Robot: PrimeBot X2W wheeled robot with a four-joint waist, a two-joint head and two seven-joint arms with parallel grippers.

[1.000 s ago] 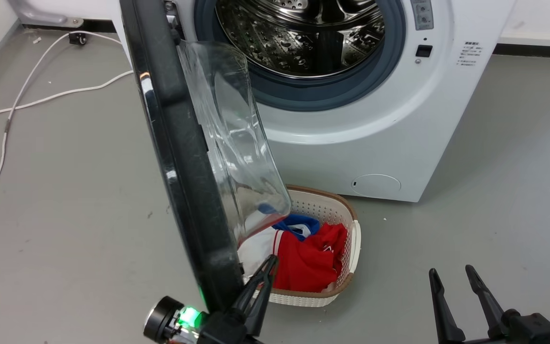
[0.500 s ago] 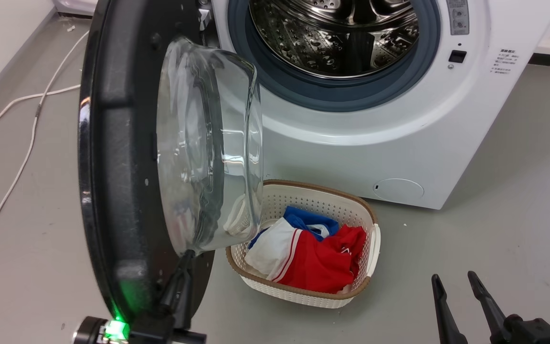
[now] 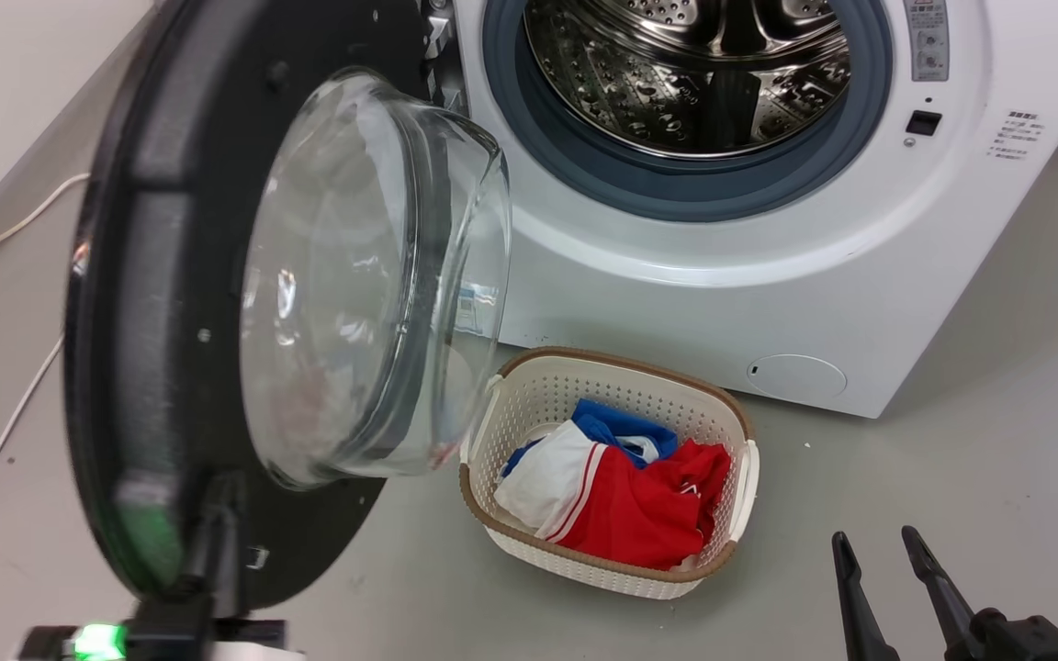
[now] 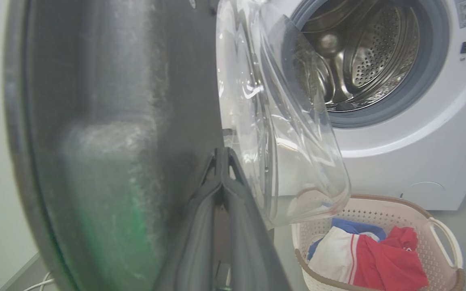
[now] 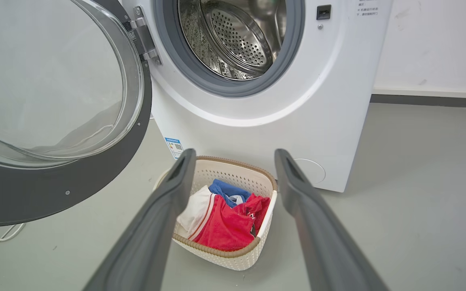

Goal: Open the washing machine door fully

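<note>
A grey floor (image 3: 951, 431) carries the washing machine (image 3: 768, 275), whose steel drum (image 3: 694, 83) is exposed. The washing machine door (image 3: 162, 275) hangs swung wide from the hinge on the machine's left as I face it, with its bulging glass window (image 3: 354, 275) turned toward the machine's front. My left gripper (image 4: 221, 155) has its fingers pressed together, tips against the door's dark inner face beside the glass. My right gripper (image 5: 235, 155) hangs before the machine with fingers spread apart on nothing, to the right of a cream basket (image 3: 529, 386) of red, white and blue clothes (image 3: 630, 505) just in front of the machine.
</note>
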